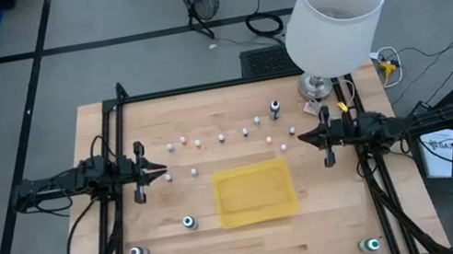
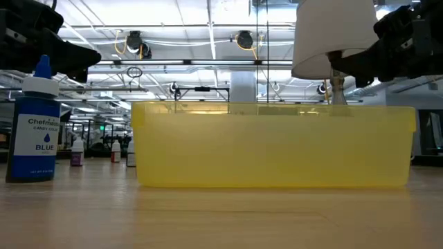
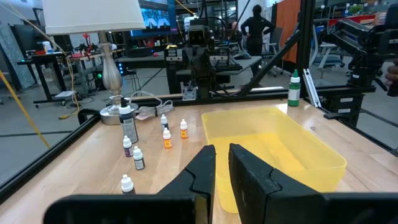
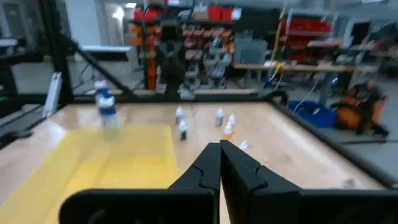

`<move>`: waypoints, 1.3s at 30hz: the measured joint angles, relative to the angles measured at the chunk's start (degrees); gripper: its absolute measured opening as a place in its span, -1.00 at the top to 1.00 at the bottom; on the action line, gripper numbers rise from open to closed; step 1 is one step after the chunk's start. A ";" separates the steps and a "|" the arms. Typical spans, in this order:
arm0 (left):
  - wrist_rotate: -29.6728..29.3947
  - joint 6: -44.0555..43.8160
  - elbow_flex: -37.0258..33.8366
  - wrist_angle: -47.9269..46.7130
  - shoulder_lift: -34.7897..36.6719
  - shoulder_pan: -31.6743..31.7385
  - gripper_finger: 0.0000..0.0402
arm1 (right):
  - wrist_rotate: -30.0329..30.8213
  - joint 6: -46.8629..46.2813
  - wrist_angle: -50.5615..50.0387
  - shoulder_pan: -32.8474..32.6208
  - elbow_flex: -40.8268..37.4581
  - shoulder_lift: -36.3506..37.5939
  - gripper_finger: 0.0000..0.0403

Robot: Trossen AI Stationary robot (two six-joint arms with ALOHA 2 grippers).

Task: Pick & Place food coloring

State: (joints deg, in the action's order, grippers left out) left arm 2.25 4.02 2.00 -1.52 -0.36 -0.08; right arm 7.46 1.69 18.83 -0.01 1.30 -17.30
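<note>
The food coloring bottles stand upright on the wooden table. Several tiny whitish and orange ones [image 1: 221, 136] are scattered beyond the yellow tray [image 1: 255, 193] and show in the left wrist view [image 3: 167, 139]. Larger dark bottles stand at the far side [image 1: 276, 109], near the tray's left [image 1: 189, 221], farther left [image 1: 137, 252] and at the near right corner [image 1: 373, 244]. My left gripper [image 1: 162, 166] [image 3: 222, 148] hovers left of the scatter, open by a narrow gap. My right gripper [image 1: 302, 139] [image 4: 219, 144] hovers at its right, shut and empty.
A white-shaded lamp [image 1: 334, 19] stands on its metal base [image 1: 317, 85] at the table's far right corner. Black frame rails run along the table's edges. In the low view a blue bottle [image 2: 34, 131] stands left of the tray's wall [image 2: 273, 145]. People show in the room beyond.
</note>
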 joint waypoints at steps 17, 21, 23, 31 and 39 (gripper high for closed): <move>-0.01 0.01 0.00 0.01 0.00 0.00 0.75 | 0.03 -12.13 10.31 0.00 -0.02 0.00 1.00; -0.01 0.01 0.00 0.02 0.02 -0.02 0.75 | 0.04 -12.28 10.47 0.00 -0.02 -0.02 1.00; -0.01 0.01 0.00 0.01 0.01 -0.02 0.75 | 0.20 -6.80 11.64 0.00 -0.02 -0.02 1.00; -0.01 0.01 0.00 0.02 0.02 -0.02 0.75 | 13.59 -3.02 1.09 0.04 5.22 -1.55 1.00; -0.02 0.01 0.00 0.03 0.00 -0.02 0.75 | 18.29 -8.47 -33.07 0.07 32.34 -18.23 0.94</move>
State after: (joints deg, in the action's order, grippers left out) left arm 2.23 4.03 2.00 -1.49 -0.36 -0.10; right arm 25.75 -6.79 -14.24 0.05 33.64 -35.53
